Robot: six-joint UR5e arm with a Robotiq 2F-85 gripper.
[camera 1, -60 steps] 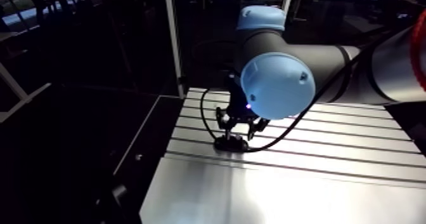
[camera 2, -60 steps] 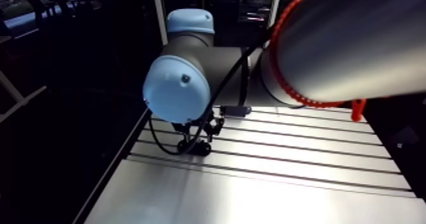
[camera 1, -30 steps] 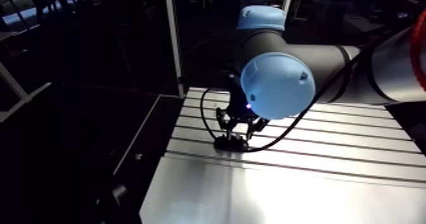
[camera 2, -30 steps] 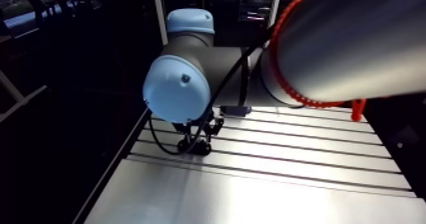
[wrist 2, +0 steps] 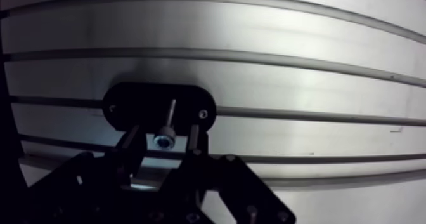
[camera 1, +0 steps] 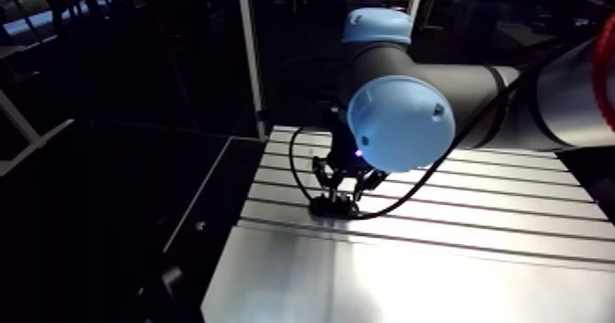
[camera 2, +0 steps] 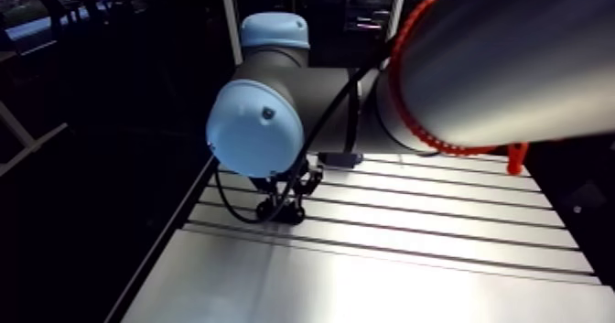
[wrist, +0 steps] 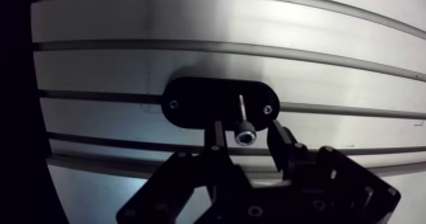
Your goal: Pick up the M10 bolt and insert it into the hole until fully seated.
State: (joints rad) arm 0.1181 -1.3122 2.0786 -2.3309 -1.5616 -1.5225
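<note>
Bolt: a slim, silvery socket-head bolt (wrist: 245, 136) stands almost upright with its tip in the black plate (wrist: 203, 103). Its bare shank shows, so it looks not yet fully seated.
Gripper: the gripper (wrist: 247, 126) straddles the bolt head. Its fingers (wrist: 219, 138) are spread, with a sliver of gap on each side, gripping nothing.
Plate: a flat, matte black oval with small end screws (wrist: 173, 104), lying on the table (wrist: 190, 23).
Table: shiny brushed aluminium with long parallel slots.
Risk: unsupported, the bolt may lean and bind in the hole. A finger closing off-centre could tip it out, and the smooth round head could slip.
</note>
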